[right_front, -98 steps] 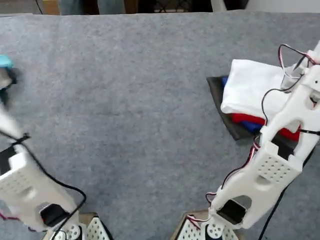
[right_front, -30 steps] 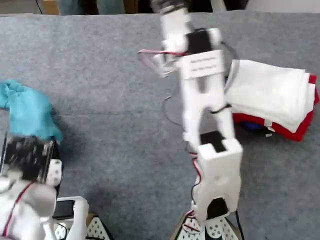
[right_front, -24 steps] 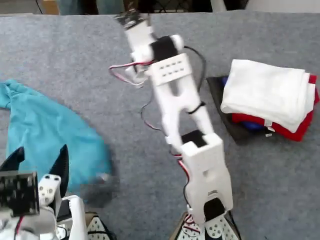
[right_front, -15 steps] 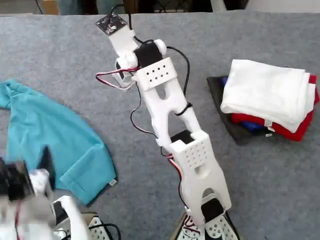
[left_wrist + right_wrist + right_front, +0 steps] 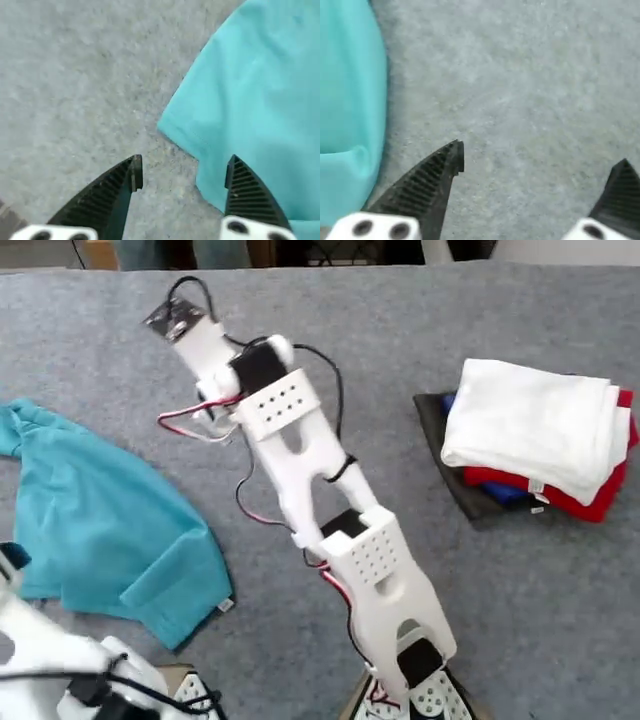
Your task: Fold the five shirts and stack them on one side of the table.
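Grey felt table: teal shirt lies unfolded at left, left gripper partly open directly over its edge, right gripper wide open over bare felt beside it.

Grey felt-like table, nap slightly mottled. Past the table's far edge: wooden piece near the far left corner, thin dark cable just beside it, pale surface behind the far right corner.
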